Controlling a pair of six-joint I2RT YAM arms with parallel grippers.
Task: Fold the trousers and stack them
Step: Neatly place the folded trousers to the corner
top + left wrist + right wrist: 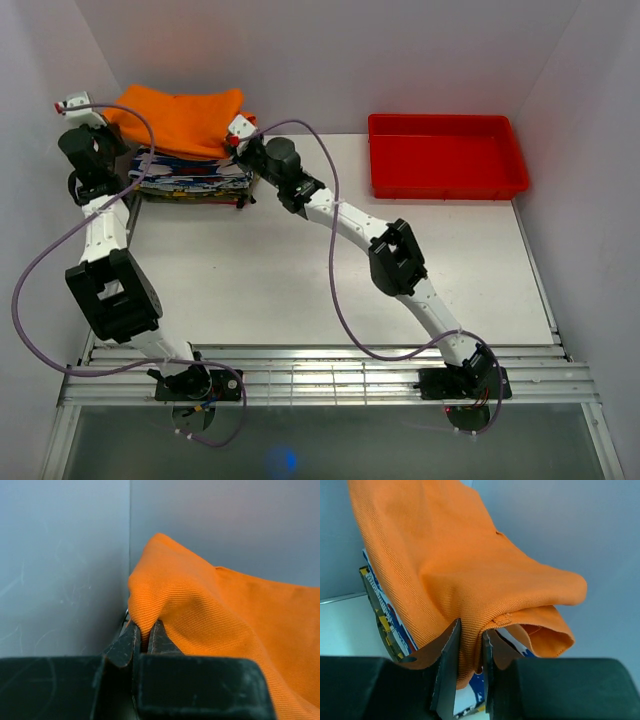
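Note:
The folded bright-orange trousers [185, 118] are held up above a pile of patterned folded clothes [193, 180] at the far left corner. My left gripper [103, 118] is shut on the trousers' left edge; in the left wrist view the cloth [210, 610] is pinched between the fingers [127, 640]. My right gripper [238, 135] is shut on the trousers' right edge; in the right wrist view the orange cloth [450, 565] bunches between the fingers [449, 660], above the patterned pile [382, 615].
A rigid red plastic tray [445, 155] stands at the far right. White walls close in on the left, back and right. The pile sits tight against the left wall [60, 570]. Purple cables loop over both arms.

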